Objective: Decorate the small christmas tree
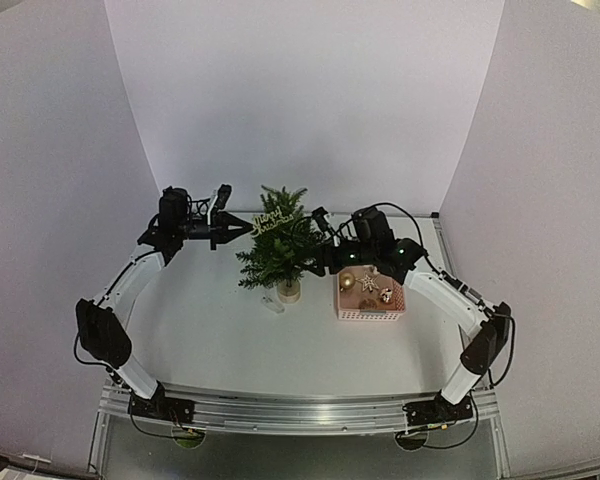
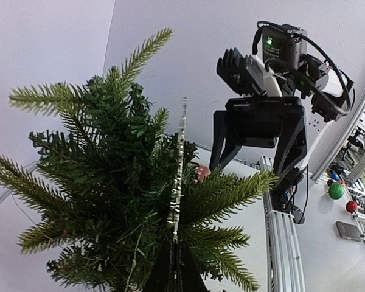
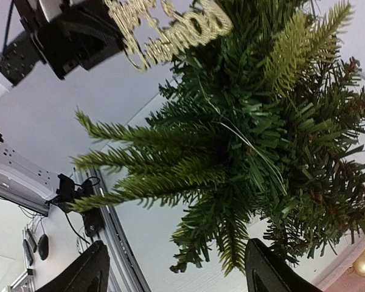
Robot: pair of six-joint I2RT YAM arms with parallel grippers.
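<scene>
The small christmas tree [image 1: 278, 248] stands mid-table on its pale base [image 1: 289, 290]. A gold glitter "Merry Christmas" sign [image 1: 270, 220] sits against its top. My left gripper [image 1: 242, 230] is shut on the sign's left end. In the left wrist view the sign [image 2: 179, 176] shows edge-on, rising from my pinched left gripper [image 2: 175, 246] into the tree [image 2: 109, 182]. My right gripper [image 1: 318, 262] is open at the tree's right side. In the right wrist view its fingers [image 3: 88, 271] stand wide apart below the tree [image 3: 249, 140], holding nothing; the sign [image 3: 170, 30] is at the top.
A pink basket [image 1: 352, 314] with gold ornaments [image 1: 347, 282] lies right of the tree. A small clear item [image 1: 272, 303] rests on the table by the base. A small part of the basket shows behind the branches. White walls enclose three sides.
</scene>
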